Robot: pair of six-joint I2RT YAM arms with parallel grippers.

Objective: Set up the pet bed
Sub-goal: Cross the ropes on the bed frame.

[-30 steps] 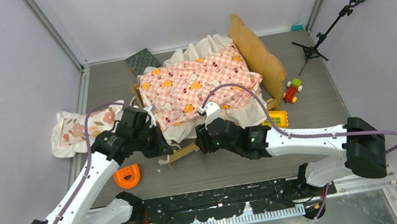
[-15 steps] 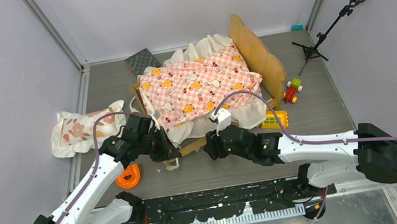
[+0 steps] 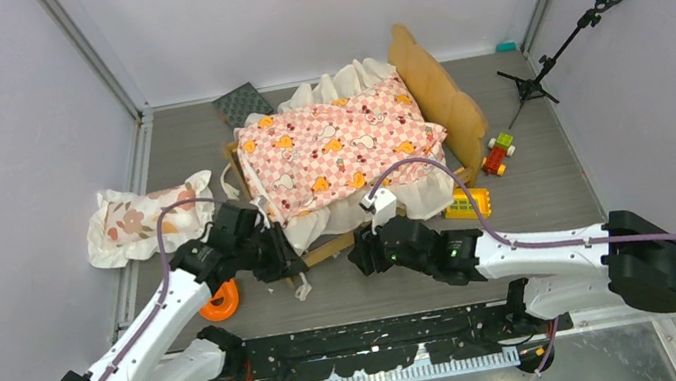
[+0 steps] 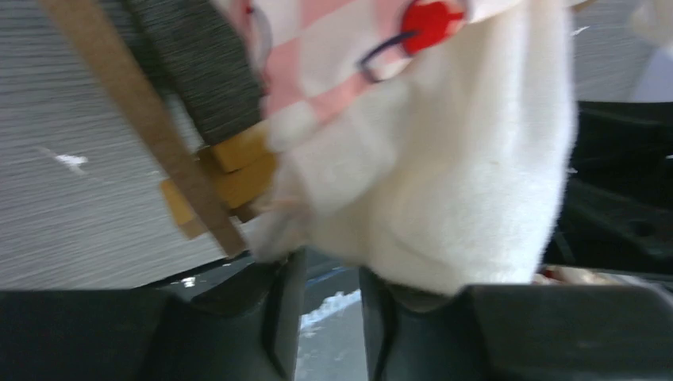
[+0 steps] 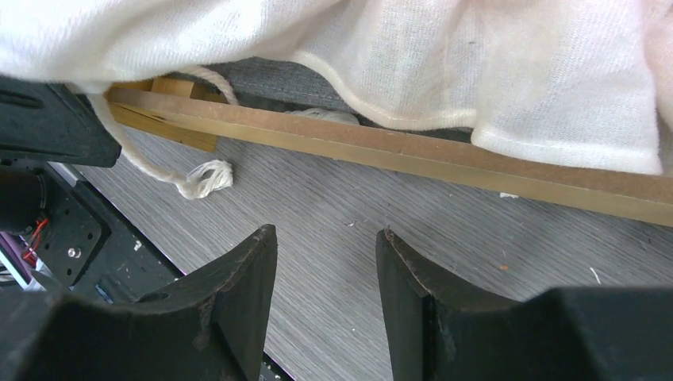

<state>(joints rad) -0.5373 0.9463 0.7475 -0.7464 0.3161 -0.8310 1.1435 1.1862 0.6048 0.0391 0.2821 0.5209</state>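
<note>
Tan wood and pink-checkered cloth show the state of the work. The pet bed [image 3: 323,251] stands mid-table [image 3: 537,196], with its headboard [image 3: 440,89] at the far right end and its long side rail [image 5: 444,163] turned toward the arms. The checkered sheet [image 3: 337,145] already lies spread over the dark grey mattress [image 4: 202,71] from head to foot. Its white ruffle [image 4: 444,182] hangs over the near rail and looks bunched at the near left corner. The floral pillow [image 3: 131,221] is not yet on the bed; it lies on the table to the left, well apart from the frame. The left gripper [image 4: 325,274] sits at the bed's near left corner, its fingers slightly parted with bare floor showing in the gap. The ruffle rests against one finger but is not pinched between the two. The right gripper [image 5: 327,262] hangs just short of the near side rail, jaws wide and holding nothing. By this evidence the covering is essentially done. What probably remains is to smooth the near corner and set the pillow at the headboard end, a reach that likely suits the left arm.
</note>
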